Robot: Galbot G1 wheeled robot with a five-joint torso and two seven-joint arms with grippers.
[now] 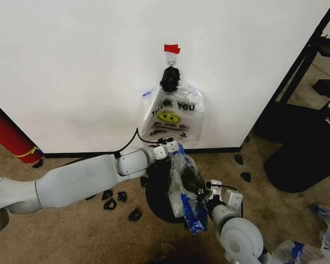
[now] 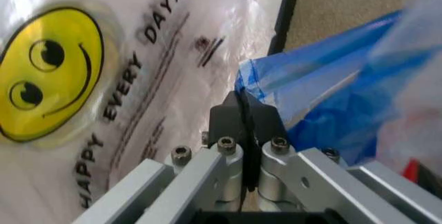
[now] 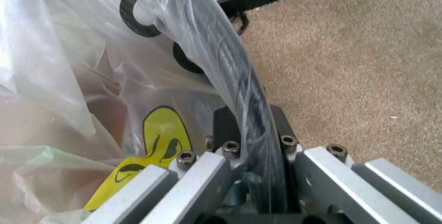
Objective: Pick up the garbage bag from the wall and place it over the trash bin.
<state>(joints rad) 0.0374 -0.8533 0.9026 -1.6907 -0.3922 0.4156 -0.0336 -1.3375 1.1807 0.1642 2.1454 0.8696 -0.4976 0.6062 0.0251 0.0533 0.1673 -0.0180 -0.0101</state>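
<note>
Plastic is pinched in both pincers: the left gripper (image 2: 243,118) has its dark pads pressed together on a blue-printed fold of the garbage bag (image 1: 182,184), and the right gripper (image 3: 250,131) is clamped on the bin's dark rim with clear film caught over it. In the head view the left gripper (image 1: 171,148) sits at the far side of the trash bin (image 1: 157,198), close to the wall (image 1: 71,66), while the right gripper (image 1: 206,190) holds the near right side, so the bag is stretched between them across the bin's mouth, bunched and drooping down its right flank rather than spread open

Just behind the left gripper hangs the "THANK YOU" smiley bag (image 1: 173,115) from a hook under the red tape (image 1: 171,48), and its printed face is almost against the left fingers in the left wrist view. That closeness is the main hazard: any lift or sweep toward the wall could snag that second bag or drag it off its hook

The film is thin and crinkly, so pulling the two grips apart too hard could tear it or slip it from the pads. The bin looks light, and a sideways tug by the right gripper might tip or slide it. Letting go before the film laps over the far rim would likely see the bag collapse into the bin
</note>
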